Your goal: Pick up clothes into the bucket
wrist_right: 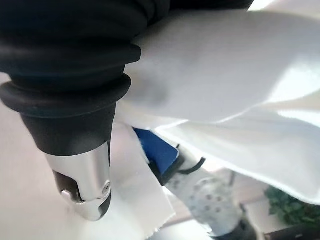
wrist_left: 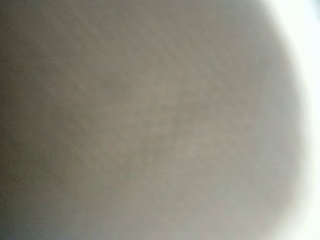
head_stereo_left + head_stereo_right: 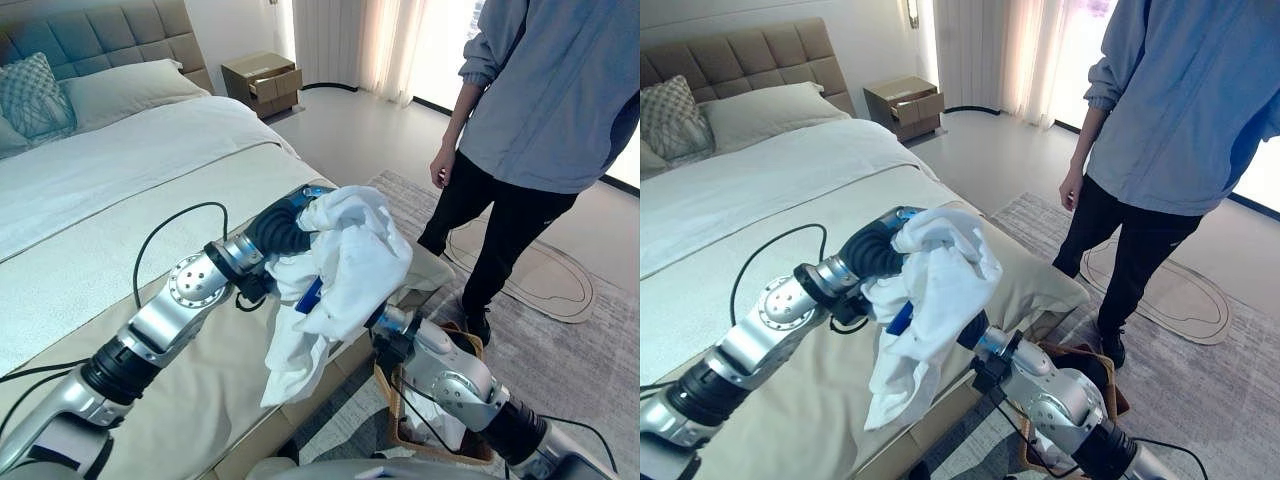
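Note:
A white garment [image 3: 345,265] hangs bunched and lifted above the bed's edge, draped over my left hand [image 3: 283,228], whose dark ribbed cover shows at the cloth's left side. A long tail of the cloth hangs down past the mattress side. My right hand [image 3: 975,330] reaches up under the garment from the lower right, mostly hidden behind it. In the right wrist view its dark cover [image 1: 70,75] lies right against the white cloth [image 1: 225,75]. A brown wicker bucket [image 3: 468,345] stands on the floor beside the bed, under my right arm, with pale cloth [image 3: 440,420] inside.
A person [image 3: 530,150] in a grey top and black trousers stands on the patterned rug [image 3: 570,350], just beyond the bucket. The bed [image 3: 100,200] with a beige cover fills the left. A wooden nightstand [image 3: 262,82] stands at the back.

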